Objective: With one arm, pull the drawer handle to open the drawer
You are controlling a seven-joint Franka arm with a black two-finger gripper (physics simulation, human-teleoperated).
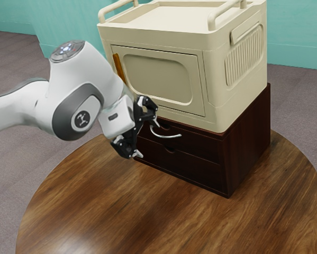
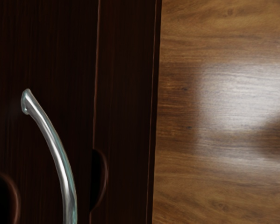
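Gripper (image 1: 148, 139) is wide, fingers well spread, nothing between them that I can confirm. It's at the front of the dark cabinet (image 1: 248, 135), tilted, one finger higher than the other. Makes sense to me: the curved metal handle (image 1: 166, 136) runs sideways, so jaws above and below would suit it. Upper finger looks near the handle; can't tell if it touches. Handle is on the upper drawer front (image 2: 46, 51), which sits flush, so drawer reads as shut. Cream unit (image 1: 217, 100) rests on the cabinet; its weight should help hold things down during a pull. Next: line up on the bar, close, draw straight out over the table (image 1: 147, 222). Risk: off-centre grip, slip off the curve.
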